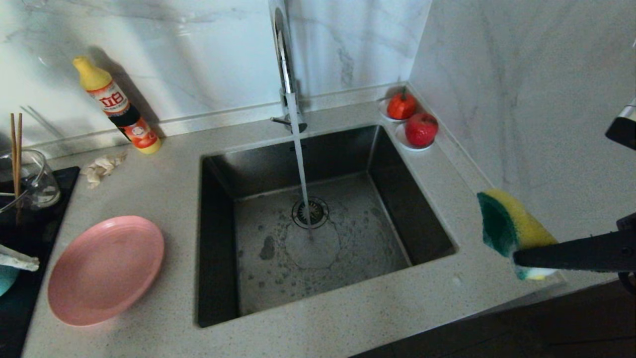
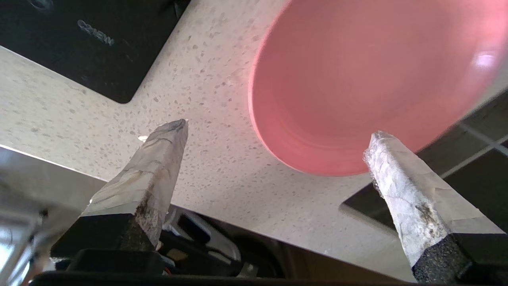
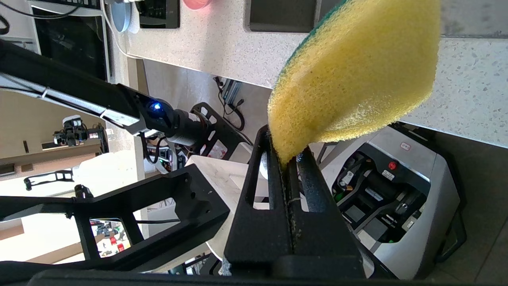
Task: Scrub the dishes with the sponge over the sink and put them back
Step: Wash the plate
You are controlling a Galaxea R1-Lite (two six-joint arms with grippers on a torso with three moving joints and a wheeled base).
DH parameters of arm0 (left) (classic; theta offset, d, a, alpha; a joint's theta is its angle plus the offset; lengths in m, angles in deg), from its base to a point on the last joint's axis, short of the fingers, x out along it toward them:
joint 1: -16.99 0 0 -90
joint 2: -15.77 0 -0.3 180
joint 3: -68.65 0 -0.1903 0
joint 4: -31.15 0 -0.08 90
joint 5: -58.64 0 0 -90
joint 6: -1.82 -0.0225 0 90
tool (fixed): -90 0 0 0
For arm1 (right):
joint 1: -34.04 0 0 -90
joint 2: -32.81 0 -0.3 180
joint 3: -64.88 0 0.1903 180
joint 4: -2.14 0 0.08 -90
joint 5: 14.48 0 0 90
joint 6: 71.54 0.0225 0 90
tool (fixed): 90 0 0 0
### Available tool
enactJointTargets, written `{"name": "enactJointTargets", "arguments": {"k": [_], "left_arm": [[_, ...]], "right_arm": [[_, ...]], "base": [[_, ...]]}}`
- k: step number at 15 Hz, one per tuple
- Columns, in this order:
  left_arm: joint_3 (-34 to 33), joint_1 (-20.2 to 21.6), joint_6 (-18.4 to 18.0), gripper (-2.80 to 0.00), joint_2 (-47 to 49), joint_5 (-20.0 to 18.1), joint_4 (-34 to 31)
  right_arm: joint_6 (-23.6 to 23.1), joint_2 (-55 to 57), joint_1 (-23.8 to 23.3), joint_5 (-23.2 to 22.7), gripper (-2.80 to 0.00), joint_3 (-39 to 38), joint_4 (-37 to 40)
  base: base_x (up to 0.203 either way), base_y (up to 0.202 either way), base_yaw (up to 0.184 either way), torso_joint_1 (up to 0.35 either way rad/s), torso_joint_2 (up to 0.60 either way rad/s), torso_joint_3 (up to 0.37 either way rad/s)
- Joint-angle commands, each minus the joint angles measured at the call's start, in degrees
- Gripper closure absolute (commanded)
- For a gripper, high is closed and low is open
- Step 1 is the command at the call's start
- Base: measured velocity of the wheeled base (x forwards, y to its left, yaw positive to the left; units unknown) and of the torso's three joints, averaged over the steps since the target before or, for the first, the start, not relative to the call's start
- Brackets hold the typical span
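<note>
The pink plate [image 1: 105,270] lies flat on the counter [image 1: 164,199], left of the sink [image 1: 318,219], its rim well back from the counter's front edge. The left gripper [image 2: 278,133] hangs near the plate with its jaws spread wide, holding nothing. At the counter's right front corner the right gripper [image 3: 289,157] has its jaws pressed together, pinching the sponge [image 1: 512,226]. Water runs from the tap [image 1: 287,74] into the sink. The chopsticks [image 1: 16,159] stand in a glass jug [image 1: 30,181] at the counter's left edge.
</note>
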Motion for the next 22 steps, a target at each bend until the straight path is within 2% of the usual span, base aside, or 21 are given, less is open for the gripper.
{"name": "enactJointTargets", "arguments": {"k": [1,3,5,6,11,17,18,20,22], "left_arm": [[-0.59,-0.13,-0.08,-2.8,3.86,-0.07,-0.29],[-0.7,-0.28,-1.28,-2.8,4.98,-0.1,-0.47],[-2.43,-0.81,-5.6,-2.8,5.85,-0.17,-0.62],[-2.88,-1.18,-6.39,-2.8,6.38,-0.1,-0.44],[-2.62,-1.18,-6.42,-2.8,11.83,1.31,0.6],[-2.66,-1.68,-6.57,-2.8,13.46,0.8,1.03],[-2.69,-1.71,-6.65,-2.8,14.11,0.47,1.03],[-2.76,-1.71,-6.79,-2.8,14.92,-2.89,1.56],[-3.06,-1.71,-6.76,-2.8,15.34,-4.08,3.08]], "right_arm": [[0.13,-0.05,0.02,-0.17,0.0,0.0,0.17],[0.13,-0.02,-0.07,-0.17,0.0,-0.23,0.17],[0.13,-0.29,-0.42,-0.17,0.0,-0.64,0.17],[0.13,-0.37,-0.51,-0.17,0.0,-0.66,0.17],[0.06,-0.63,-1.26,-0.17,0.0,-0.99,0.17],[-0.4,-0.19,-1.74,-0.17,0.0,-1.44,0.17],[-0.4,-0.19,-1.74,-0.17,0.0,-1.6,0.17],[-0.49,-0.1,-1.74,-0.17,0.0,-1.78,0.17],[-0.49,0.07,-1.9,-0.17,0.0,-2.04,0.09]], "base": [[0.0,0.0,0.0,0.0,0.0,0.0],[0.0,0.0,0.0,0.0,0.0,0.0],[0.0,0.0,0.0,0.0,0.0,0.0],[0.0,0.0,0.0,0.0,0.0,0.0],[0.0,0.0,0.0,0.0,0.0,0.0],[0.0,0.0,0.0,0.0,0.0,0.0],[0.0,0.0,0.0,0.0,0.0,0.0],[0.0,0.0,0.0,0.0,0.0,0.0],[0.0,0.0,0.0,0.0,0.0,0.0]]}}
